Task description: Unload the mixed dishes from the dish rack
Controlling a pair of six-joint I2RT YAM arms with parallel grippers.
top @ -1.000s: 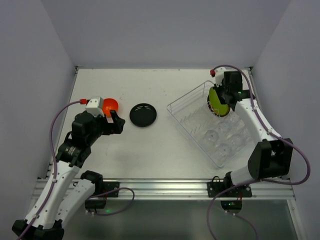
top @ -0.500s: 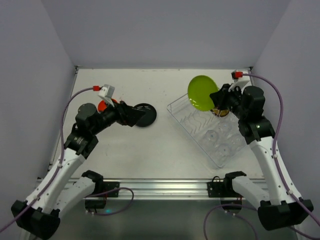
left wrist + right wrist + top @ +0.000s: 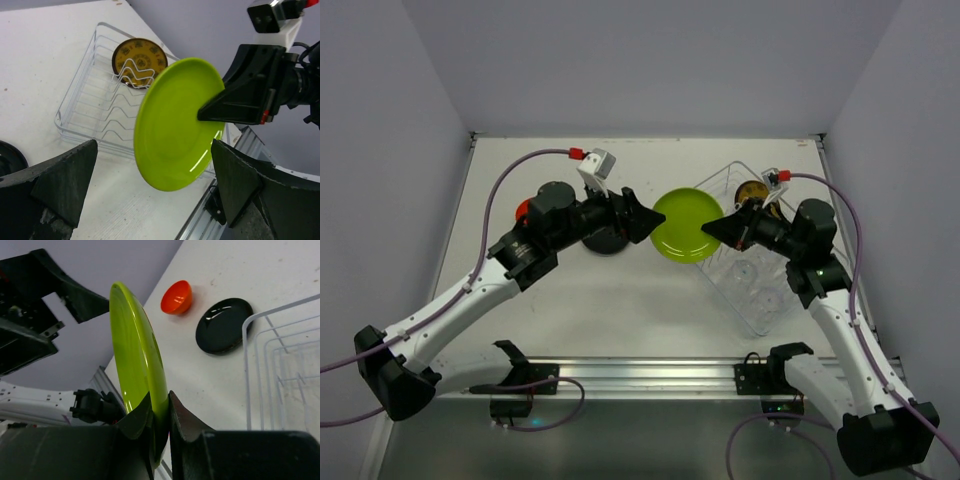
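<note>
My right gripper (image 3: 717, 231) is shut on the rim of the lime-green plate (image 3: 684, 225) and holds it on edge in the air, left of the dish rack (image 3: 752, 318). The right wrist view shows the grip (image 3: 160, 410) on the plate (image 3: 135, 355). My left gripper (image 3: 636, 220) is open, its jaws facing the plate (image 3: 175, 125) from the left without touching it. The olive-yellow patterned plate (image 3: 752, 192) stands in the wire holder (image 3: 139, 57). Clear cups (image 3: 765, 295) lie in the rack. The black plate (image 3: 223, 325) and orange bowl (image 3: 176, 296) sit on the table.
In the top view the left arm hides most of the black plate (image 3: 603, 240) and the orange bowl (image 3: 523, 210). The rack's clear wall (image 3: 75, 95) is beyond the plate. Walls close the table at left, back and right.
My right gripper lifted the lime-green plate out of the rack and carried it left to the table's middle. My left arm swung right from the orange bowl to face the plate.
</note>
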